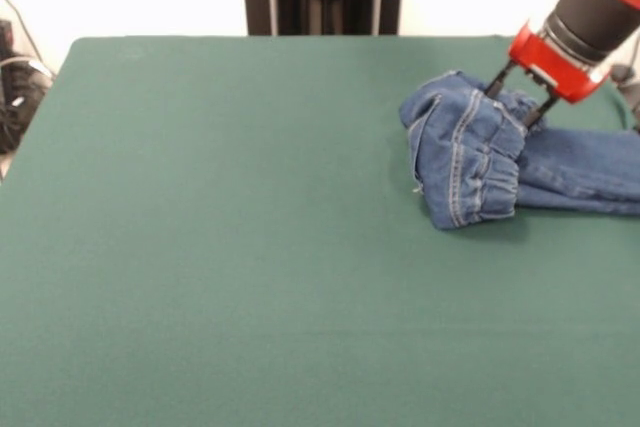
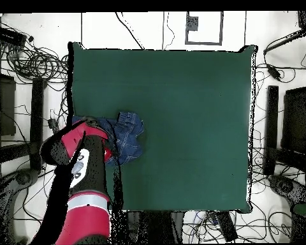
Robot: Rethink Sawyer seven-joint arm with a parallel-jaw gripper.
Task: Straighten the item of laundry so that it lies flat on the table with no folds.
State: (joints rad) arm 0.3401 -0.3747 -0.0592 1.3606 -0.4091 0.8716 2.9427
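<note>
Jeans [image 1: 470,162]: small blue denim pair with pale stitching, bunched and folded over itself near the table's edge — one leg trails off the front view's right side.
Gripper [image 1: 515,105]: red-bodied, two dark fingers spread apart, tips pressed down into the top of the denim heap.
Table [image 1: 220,247]: dark green felt top, broad bare area beside the jeans.
Arm [image 2: 79,185]: red and black — covers part of the jeans in the overhead view.

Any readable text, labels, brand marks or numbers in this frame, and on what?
None can be read. The jeans show only pale stitching, no legible tag. The gripper, the arm and the table carry no visible lettering. Equipment beside the table in the overhead view is too small to read.
</note>
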